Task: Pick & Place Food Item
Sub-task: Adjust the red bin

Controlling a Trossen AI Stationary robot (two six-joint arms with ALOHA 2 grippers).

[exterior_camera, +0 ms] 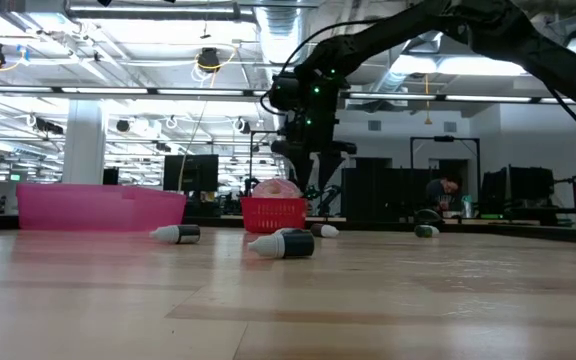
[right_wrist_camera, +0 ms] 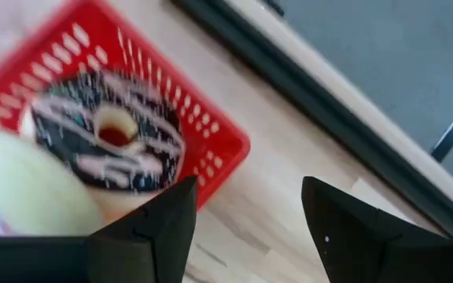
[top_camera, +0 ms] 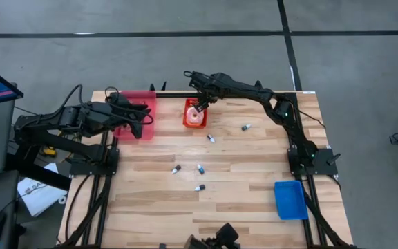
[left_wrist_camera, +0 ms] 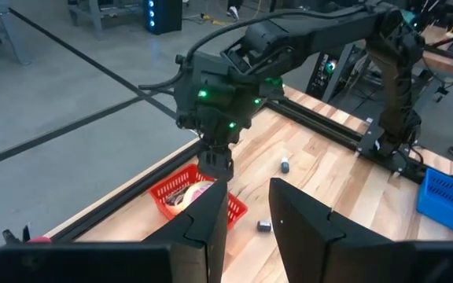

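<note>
High view: right gripper (top_camera: 197, 106) covers a small part of the red basket (top_camera: 194, 122).
Fingers parted, grasping nothing, above the donut (right_wrist_camera: 110, 141); left gripper (top_camera: 144, 115) part-closed, empty, over the pink bin (top_camera: 137, 97) at the table edge (top_camera: 206, 92).

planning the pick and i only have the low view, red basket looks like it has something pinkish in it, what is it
Observer: The right wrist view shows a chocolate-iced ring doughnut with white drizzle lying in the red plastic mesh basket, with a pale rounded item beside it.
Operator: is the right gripper open
Observer: Yes, the right gripper is open, its fingers apart, empty, above the basket's edge.
Operator: where's the left arm
Observer: The high view puts the left gripper over the translucent pink plastic bin at the table's far left.
</note>
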